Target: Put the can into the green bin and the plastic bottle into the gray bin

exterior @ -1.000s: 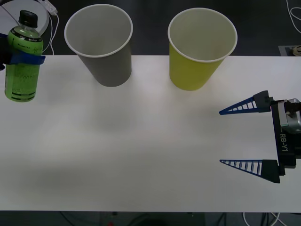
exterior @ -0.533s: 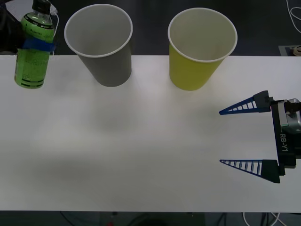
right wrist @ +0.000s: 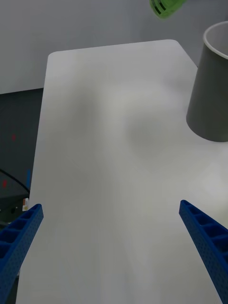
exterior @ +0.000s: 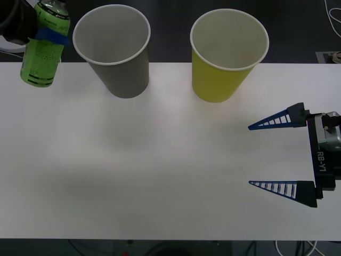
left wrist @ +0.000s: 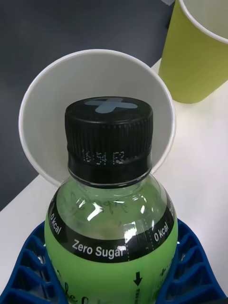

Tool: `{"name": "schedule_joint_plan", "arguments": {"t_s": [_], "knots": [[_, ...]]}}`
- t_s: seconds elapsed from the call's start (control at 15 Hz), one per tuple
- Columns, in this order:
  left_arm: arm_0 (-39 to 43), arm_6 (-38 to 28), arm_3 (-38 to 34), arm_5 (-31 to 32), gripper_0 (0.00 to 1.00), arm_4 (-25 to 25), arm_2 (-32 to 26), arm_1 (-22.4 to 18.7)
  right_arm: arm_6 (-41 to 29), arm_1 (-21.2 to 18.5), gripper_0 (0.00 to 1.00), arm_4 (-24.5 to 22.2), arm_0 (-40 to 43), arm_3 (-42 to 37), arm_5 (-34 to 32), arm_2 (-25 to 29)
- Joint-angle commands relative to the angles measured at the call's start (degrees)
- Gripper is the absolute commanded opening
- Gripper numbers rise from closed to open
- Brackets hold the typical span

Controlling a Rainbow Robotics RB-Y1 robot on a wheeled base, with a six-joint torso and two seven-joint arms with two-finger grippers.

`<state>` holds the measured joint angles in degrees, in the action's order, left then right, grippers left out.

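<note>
Left wrist view: ribbed left gripper [left wrist: 111,270] clasps the glossy plastic bottle [left wrist: 111,209]; right gripper [exterior: 279,154] spread.

My front camera looks down over the whole desk [exterior: 160,170]. My left wrist camera sits close behind the plastic bottle [left wrist: 111,190], facing the gray bin [left wrist: 42,118]. My right wrist camera looks along the desk at that same bin.
</note>
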<state>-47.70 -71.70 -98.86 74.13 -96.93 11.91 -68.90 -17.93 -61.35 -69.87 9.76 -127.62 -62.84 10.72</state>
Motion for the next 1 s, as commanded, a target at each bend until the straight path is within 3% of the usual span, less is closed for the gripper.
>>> {"name": "schedule_joint_plan", "arguments": {"t_s": [0.07,1.0], "knots": [[-4.9,-0.1,2.7,1.9,0.00,0.3,3.3,0.0,0.0,0.0,1.00,0.0,0.0,0.0,0.0,0.0],[-32.3,-0.1,19.8,3.0,0.00,5.4,28.6,1.8,0.0,0.0,1.00,0.0,0.0,0.0,0.0,0.0]]}}
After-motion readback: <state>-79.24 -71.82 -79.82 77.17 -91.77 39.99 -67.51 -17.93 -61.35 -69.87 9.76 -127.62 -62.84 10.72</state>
